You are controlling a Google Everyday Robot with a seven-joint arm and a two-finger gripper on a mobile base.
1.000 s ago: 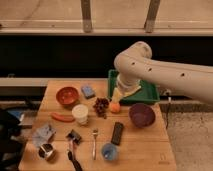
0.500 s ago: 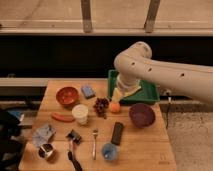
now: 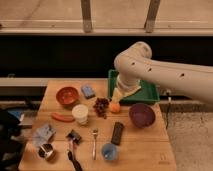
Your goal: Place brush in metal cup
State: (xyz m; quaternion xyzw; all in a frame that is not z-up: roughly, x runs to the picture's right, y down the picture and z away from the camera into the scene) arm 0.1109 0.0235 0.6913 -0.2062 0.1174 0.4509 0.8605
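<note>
Gripper: my gripper [image 3: 120, 95] hangs over the left edge of the green tray [image 3: 148, 93], just above the orange [image 3: 115, 107]; jaws spread wide, nothing between them
Brush: the brush [image 3: 73, 142] lies flat on the tabletop [image 3: 145, 146] near its front edge, left of the fork [image 3: 94, 144]
Metal cup: the metal cup [image 3: 46, 151] stands upright at the front-left corner, just beside the brush on its left; apart from it as far as I can tell
Bearing: seen from the camera, the brush lies down and to the left of my gripper, well apart, with the grapes [image 3: 101, 106] and the white cup [image 3: 79, 113] between us
Long axis: dark head toward the middle of the tabletop, slim handle running out to the front edge; I judge I must turn my jaws to close across that line
Arm: I have only the one, so the whole reach is mine
Count, task things: one brush; one metal cup
Count, cups: three in all, with the white cup and the blue cup [image 3: 109, 151]
Count, bowls: two, the red bowl [image 3: 67, 95] and the purple bowl [image 3: 142, 114]
Count, lookalikes: one fork; one black bar [image 3: 117, 133]
</note>
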